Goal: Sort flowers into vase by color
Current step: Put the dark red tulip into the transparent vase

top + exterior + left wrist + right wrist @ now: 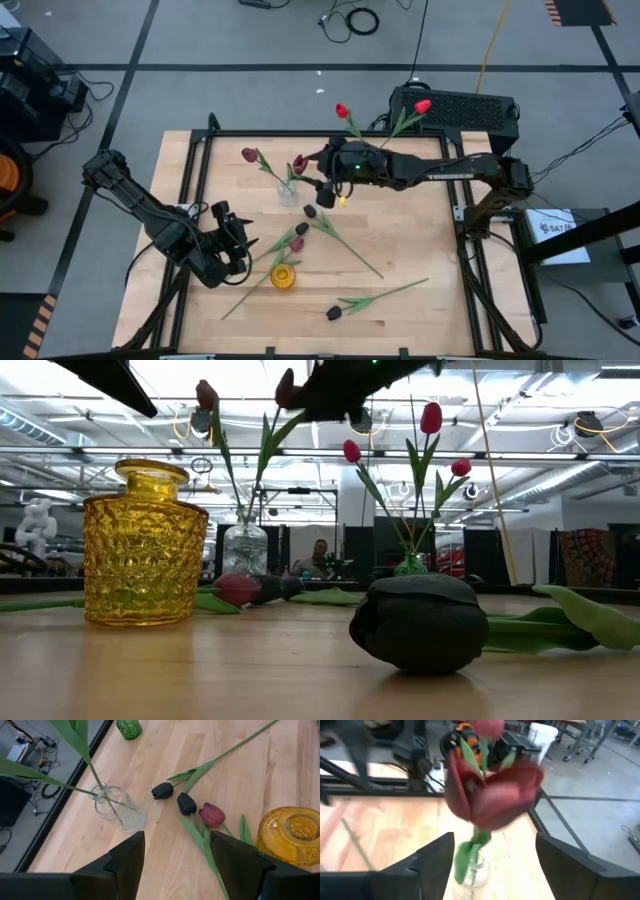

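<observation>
Right gripper [492, 870] gapes open around a dark maroon tulip [492, 797] standing upright in the clear vase [472, 872].

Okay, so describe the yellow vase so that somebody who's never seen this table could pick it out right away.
Start at the wooden table and look near its front edge, beside the left gripper. The yellow vase stands there upright and empty. It is squat amber glass with a diamond texture, unlike the clear vase and green vase, which hold flowers.

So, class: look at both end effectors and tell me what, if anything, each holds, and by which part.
Nothing is held. The right end effector stands open above the clear vase, a maroon tulip in the vase between its fingers. The left end effector is open and empty.
</observation>
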{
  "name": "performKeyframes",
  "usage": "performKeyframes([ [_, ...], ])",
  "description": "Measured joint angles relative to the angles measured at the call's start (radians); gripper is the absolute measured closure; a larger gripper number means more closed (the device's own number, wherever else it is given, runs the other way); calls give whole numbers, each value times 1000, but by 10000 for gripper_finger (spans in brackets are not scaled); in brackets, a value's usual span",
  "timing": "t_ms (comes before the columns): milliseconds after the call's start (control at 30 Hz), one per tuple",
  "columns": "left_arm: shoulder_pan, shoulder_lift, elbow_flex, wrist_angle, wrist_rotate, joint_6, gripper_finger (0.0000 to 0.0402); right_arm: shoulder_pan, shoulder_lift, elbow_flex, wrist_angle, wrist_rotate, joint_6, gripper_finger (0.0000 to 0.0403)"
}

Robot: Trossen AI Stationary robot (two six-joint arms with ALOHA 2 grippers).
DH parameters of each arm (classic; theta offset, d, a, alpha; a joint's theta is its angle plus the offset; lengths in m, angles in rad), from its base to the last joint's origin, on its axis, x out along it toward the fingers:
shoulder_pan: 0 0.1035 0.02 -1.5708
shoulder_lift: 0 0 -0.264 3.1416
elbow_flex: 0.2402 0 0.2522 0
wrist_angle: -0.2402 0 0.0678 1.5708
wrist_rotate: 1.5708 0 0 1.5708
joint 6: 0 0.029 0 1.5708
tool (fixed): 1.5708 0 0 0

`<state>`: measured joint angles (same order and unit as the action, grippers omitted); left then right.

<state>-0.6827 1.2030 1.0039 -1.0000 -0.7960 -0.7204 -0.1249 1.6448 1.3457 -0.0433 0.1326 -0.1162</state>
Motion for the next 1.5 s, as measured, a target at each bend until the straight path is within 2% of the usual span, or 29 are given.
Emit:
performKeyframes([
  [233, 0, 0, 0, 9, 1, -7, 171, 80, -145, 1, -125, 10, 24, 114],
  [400, -24, 25, 0, 35, 24, -113, 171, 209, -231, 2, -252, 123, 81, 118],
  [500, -59, 54, 0, 52, 58, -212, 171, 301, -246, 2, -332, 202, 114, 122],
  [600, -105, 93, 0, 49, 141, -294, 171, 380, -246, 2, -396, 263, 184, 126],
  [767, -196, 186, 0, 68, 199, -444, 171, 485, -218, 1, -501, 268, 289, 127],
  [900, -243, 290, 0, 160, 201, -472, 171, 551, -192, 0, -582, 268, 336, 127],
  [1067, -249, 425, 0, 285, 205, -479, 171, 596, -177, 0, -664, 316, 409, 127],
  [1200, -247, 506, 0, 322, 257, -481, 171, 601, -177, 0, -689, 341, 419, 127],
  [1367, -246, 563, 0, 329, 319, -506, 171, 600, -177, 0, -693, 342, 416, 127],
  [1500, -246, 580, 0, 359, 325, -508, 171, 598, -177, 0, -692, 342, 403, 127],
])
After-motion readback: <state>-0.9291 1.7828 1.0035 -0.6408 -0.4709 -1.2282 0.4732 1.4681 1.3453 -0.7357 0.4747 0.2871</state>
